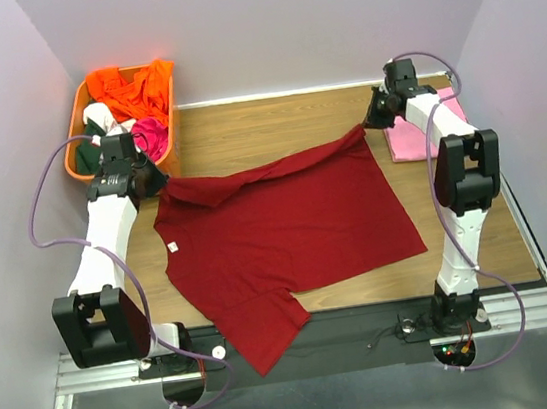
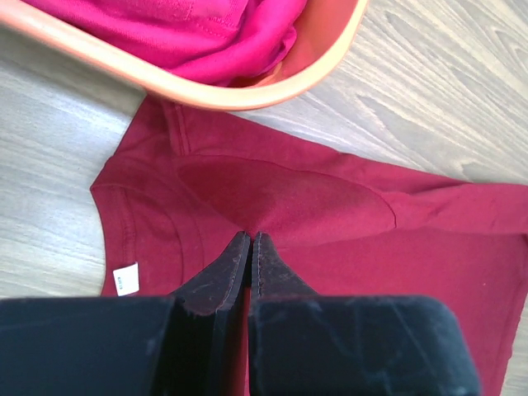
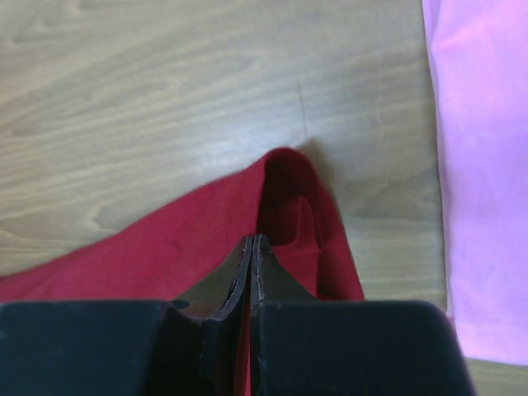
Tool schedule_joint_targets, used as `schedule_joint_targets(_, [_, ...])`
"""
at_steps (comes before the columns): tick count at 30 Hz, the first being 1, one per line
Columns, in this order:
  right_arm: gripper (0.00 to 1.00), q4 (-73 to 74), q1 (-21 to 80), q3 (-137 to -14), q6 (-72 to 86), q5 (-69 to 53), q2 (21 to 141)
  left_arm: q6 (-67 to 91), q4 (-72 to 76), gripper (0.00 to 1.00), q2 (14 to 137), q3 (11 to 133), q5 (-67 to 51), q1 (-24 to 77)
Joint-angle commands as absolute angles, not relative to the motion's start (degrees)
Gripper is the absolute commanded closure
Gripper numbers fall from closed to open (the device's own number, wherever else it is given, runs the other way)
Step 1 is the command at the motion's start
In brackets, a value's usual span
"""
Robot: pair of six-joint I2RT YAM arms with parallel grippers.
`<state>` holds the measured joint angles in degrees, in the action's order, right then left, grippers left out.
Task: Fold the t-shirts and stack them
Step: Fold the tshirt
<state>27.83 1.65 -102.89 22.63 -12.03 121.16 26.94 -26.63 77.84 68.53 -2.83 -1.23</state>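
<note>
- Maroon cotton fills the middle of the top view: the maroon t-shirt (image 1: 287, 228) lies spread on the wooden tabletop (image 1: 264, 130). One sleeve reaches past the near edge at the bottom, and the white neck label (image 1: 172, 245) shows at centre left.
- Along the far edge the cloth is doubled over toward the centre, in a strip running between the two arms. I judge this to be the first fold, taken by both ends at once so the crease runs straight.
- At upper left the left pincer (image 1: 154, 180) is narrow, nipped on the shirt near the collar. Its wrist view shows the tips pressed together on red fabric.
- At upper right the right pincer (image 1: 369, 123) is likewise pinched on the shirt's far corner, which peaks up at its tips.
- Just beside that corner the pink t-shirt (image 1: 408, 141) lies flat, likely the base of the stack.
- Behind the left arm, in the upper left corner, stands the orange basket (image 1: 175, 127) with more clothes.
</note>
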Motion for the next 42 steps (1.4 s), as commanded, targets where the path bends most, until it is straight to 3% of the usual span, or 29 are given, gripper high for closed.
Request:
schedule_joint_targets(1, [0.96, 26.7, 1.9, -102.1, 21.9, -11.8, 118.0, 25.2, -25.5, 1.0, 74.7, 67.5, -3.1, -1.5])
schedule_joint_targets(13, [0.94, 26.6, 1.8, -119.9, 21.7, -11.7, 131.6, 25.3, -20.7, 1.0, 77.6, 68.8, -4.5, -1.5])
schedule_joint_targets(14, [0.9, 26.6, 1.8, -121.4, 21.6, -11.7, 132.6, 25.4, -20.4, 1.0, 78.0, 69.1, -4.6, -1.5])
schedule_joint_targets(15, [0.73, 26.6, 1.8, -122.7, 21.4, -11.9, 134.0, 25.5, -20.0, 1.0, 78.4, 69.7, -4.7, -1.5])
schedule_joint_targets(18, [0.48, 26.7, 1.9, -125.5, 19.9, -11.5, 136.8, 25.8, -18.5, 1.0, 80.2, 70.4, -5.8, -1.6])
schedule_joint_targets(22, [0.48, 26.6, 1.8, -121.9, 16.2, -8.5, 134.7, 25.8, -18.3, 1.0, 82.3, 71.1, -6.6, -1.5])
schedule_joint_targets(29, [0.62, 26.7, 1.6, -116.7, 10.5, -12.4, 134.0, 25.7, -18.2, 1.0, 82.9, 71.4, -7.7, -1.5])
schedule_joint_targets(42, [0.64, 26.6, 1.7, -116.5, 7.9, -16.5, 133.9, 25.1, -18.9, 1.0, 82.4, 70.4, -8.3, -1.5])
